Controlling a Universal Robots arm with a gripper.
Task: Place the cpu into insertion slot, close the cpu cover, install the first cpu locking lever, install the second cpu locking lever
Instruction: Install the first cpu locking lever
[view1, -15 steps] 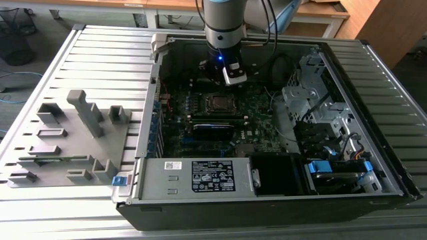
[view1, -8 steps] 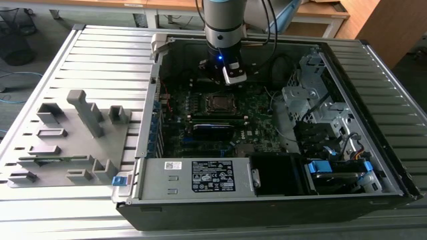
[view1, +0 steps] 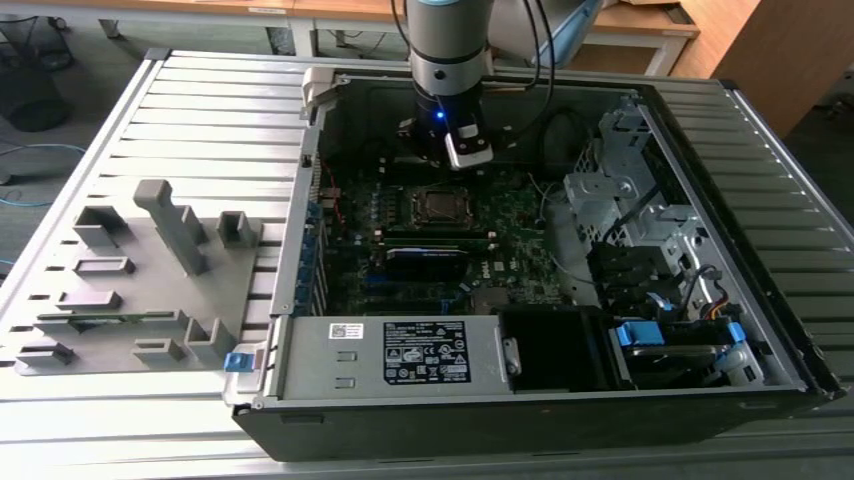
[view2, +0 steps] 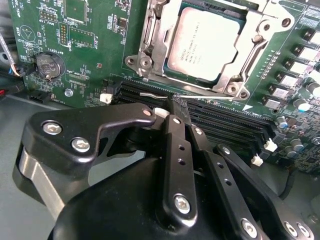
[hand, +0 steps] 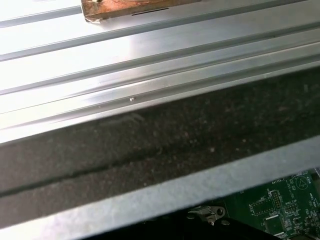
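One gripper (view2: 176, 107) with fingers pressed together, holding nothing, hovers over the motherboard's (view2: 90, 45) memory slots; the cpu (view2: 207, 42) sits in the insertion slot near mid-board under the cpu cover (view2: 150, 35); engage levers slowly, squarely.

The cpu cover (view2: 220, 75) is cut off by the second wrist view's edge.

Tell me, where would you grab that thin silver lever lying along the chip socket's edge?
Probably at the locking lever's free end, coming from above. It is a thin rod lying low between the cpu cover and the memory slots, so there is little room from the sides.
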